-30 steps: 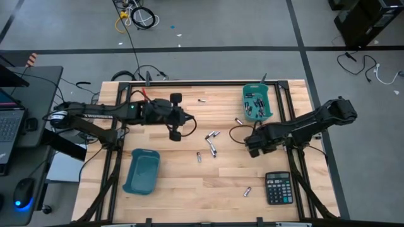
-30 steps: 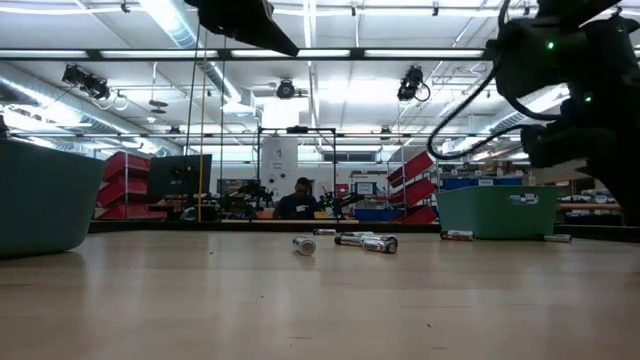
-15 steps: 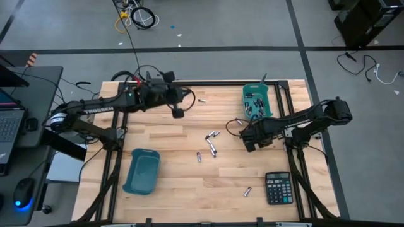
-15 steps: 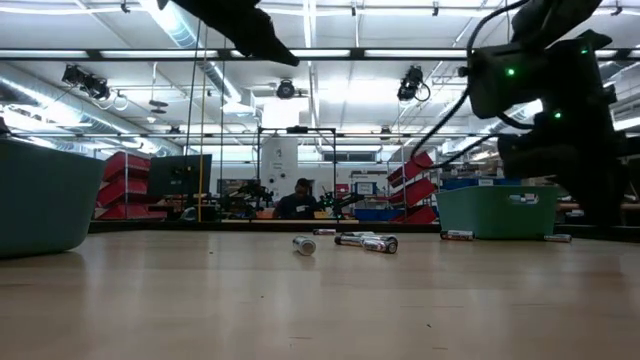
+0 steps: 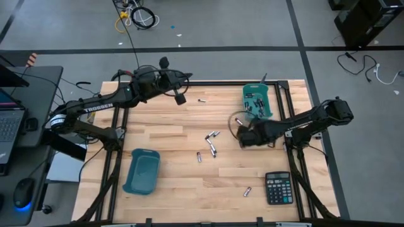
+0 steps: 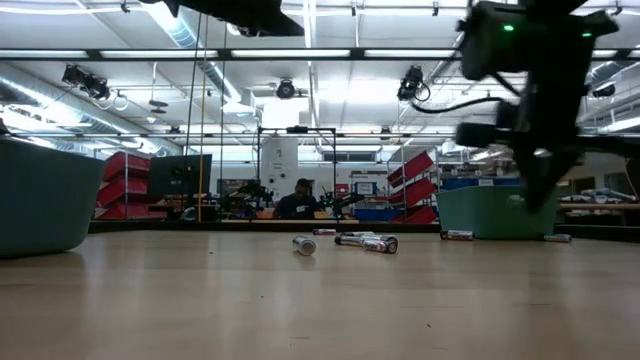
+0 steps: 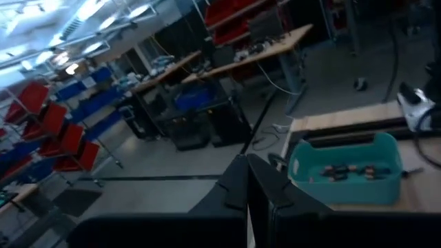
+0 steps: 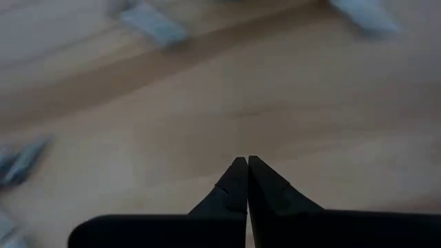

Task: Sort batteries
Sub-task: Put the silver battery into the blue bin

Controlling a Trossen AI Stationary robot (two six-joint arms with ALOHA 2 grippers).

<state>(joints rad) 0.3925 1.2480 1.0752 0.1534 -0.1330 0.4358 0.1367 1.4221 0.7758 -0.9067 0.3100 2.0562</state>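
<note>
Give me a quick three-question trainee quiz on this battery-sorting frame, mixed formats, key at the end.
1. True or false: the right gripper is shut with nothing between its fingers.
2. Which teal bin already holds batteries: A) the far-right bin, B) the near-left bin?
3. Fill in: the black object at the table's near-right corner is a ____.

Key: 1 true; the left gripper is shut and empty too. 2 A; the near-left bin is empty, and loose batteries lie mid-table. 3 calculator.

Black calculator [image 5: 278, 188] at the table's near right corner, laptop [image 5: 9, 123] off-table left
</note>
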